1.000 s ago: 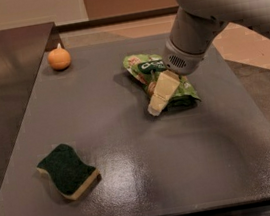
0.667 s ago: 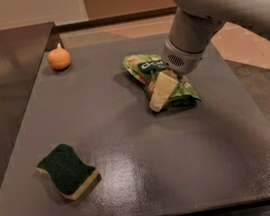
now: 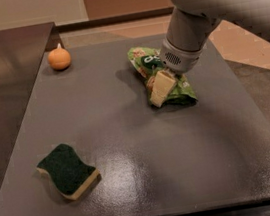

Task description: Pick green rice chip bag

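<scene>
The green rice chip bag (image 3: 180, 89) is a crinkled light-green pouch with a dark-green logo band. It lies on the dark grey table (image 3: 150, 173), right of centre towards the back. My gripper (image 3: 161, 90) comes down from the upper right on the white arm (image 3: 197, 15). It is pressed into the middle of the bag, and its cream tip lies over the bag's left side. The arm's wrist hides part of the bag's upper right.
A dark-green and yellow sponge (image 3: 67, 171) lies at the front left. A small orange fruit (image 3: 59, 58) sits at the back left. A darker counter (image 3: 3, 74) adjoins the table's left edge. The floor shows beyond the right edge.
The gripper has stayed on the bag, shifting only very slightly. The bag looks a little more bunched around the gripper's tip. The sponge and the fruit have not moved.
</scene>
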`<state>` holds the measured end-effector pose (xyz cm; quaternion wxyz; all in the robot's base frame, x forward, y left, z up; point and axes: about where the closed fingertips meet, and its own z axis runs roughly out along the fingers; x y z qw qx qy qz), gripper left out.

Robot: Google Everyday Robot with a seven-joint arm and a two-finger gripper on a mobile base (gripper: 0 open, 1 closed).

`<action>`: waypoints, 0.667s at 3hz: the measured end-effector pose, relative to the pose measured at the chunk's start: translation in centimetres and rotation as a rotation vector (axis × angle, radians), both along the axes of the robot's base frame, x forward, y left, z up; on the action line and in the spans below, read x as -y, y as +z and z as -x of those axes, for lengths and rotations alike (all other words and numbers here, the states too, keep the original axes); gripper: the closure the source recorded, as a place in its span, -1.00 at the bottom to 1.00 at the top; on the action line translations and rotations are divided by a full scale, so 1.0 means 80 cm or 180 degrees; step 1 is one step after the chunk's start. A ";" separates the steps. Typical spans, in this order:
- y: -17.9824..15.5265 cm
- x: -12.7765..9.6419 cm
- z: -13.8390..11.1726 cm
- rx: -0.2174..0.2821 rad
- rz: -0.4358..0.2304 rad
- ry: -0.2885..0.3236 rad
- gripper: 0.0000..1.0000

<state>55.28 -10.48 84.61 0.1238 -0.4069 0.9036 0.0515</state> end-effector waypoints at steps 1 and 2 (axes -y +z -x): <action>0.009 -0.001 -0.002 0.0009 0.0001 -0.0003 0.76; 0.029 -0.002 -0.004 0.0087 0.0005 0.0026 1.00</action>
